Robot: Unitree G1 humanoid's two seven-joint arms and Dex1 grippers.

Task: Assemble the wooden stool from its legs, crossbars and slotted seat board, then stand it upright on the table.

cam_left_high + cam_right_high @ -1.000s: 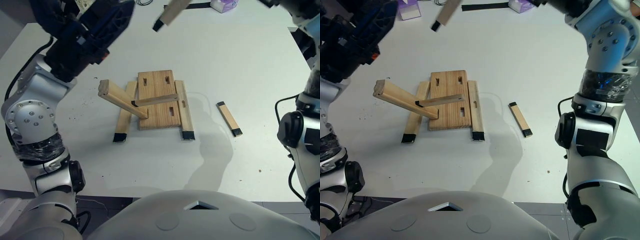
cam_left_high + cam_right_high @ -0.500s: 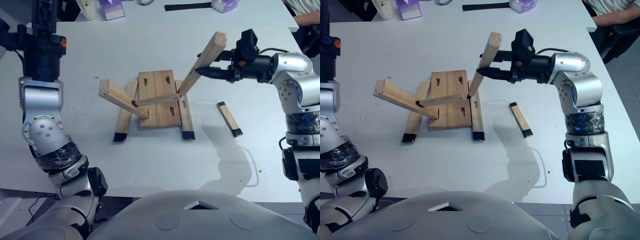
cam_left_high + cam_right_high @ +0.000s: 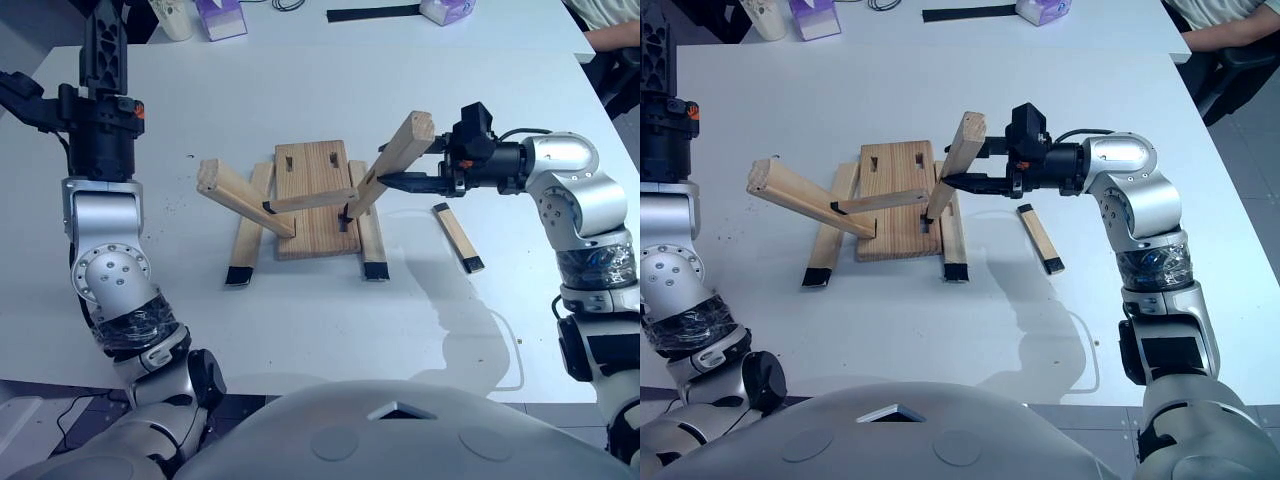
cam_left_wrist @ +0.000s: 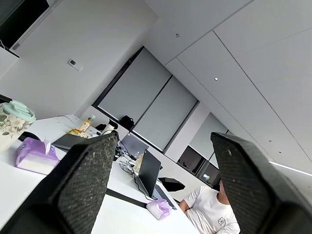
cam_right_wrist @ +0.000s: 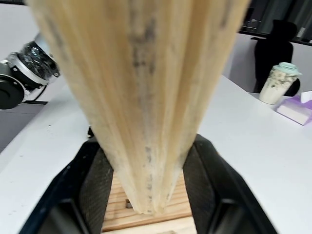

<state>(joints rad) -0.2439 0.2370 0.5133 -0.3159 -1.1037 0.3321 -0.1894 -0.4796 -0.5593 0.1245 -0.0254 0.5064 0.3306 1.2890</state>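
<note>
Leg in grip: the right hand (image 3: 958,182) is closed around a wooden leg (image 3: 392,160). The leg leans steeply, and its lower end meets the slotted seat board (image 3: 312,170) at a slot on the board's right half. Whether the end has entered the slot cannot be told.
Seat board: it lies flat on the surface (image 3: 300,320), and nothing pins it. One flat leg (image 3: 248,232) lies just beside it on the left and another flat leg (image 3: 370,238) just beside it on the right.
Slanted leg: a further leg (image 3: 232,190) rises at an angle from the board's left side. It meets a crossbar (image 3: 312,200) that lies across the board.
Left hand: the left hand (image 4: 165,139) is raised well above the left of the surface. Its fingers are spread and it grips nothing.
Jam risk: pressing down while the leg leans this much would likely wedge its end against the slot's edge.
Slide risk: any sideways push through the leg could skate the unpinned board and drag the flat legs with it.
Knock risk: the gripped leg is close to the crossbar. Swinging it upright could strike the crossbar and topple the slanted leg.
Slip risk: levering against a stuck end could twist the leg in the right hand's hold.
Loose crossbar: a short crossbar (image 3: 458,237) lies below the right arm, apart from the board. A low sweep of that arm could send it off.
</note>
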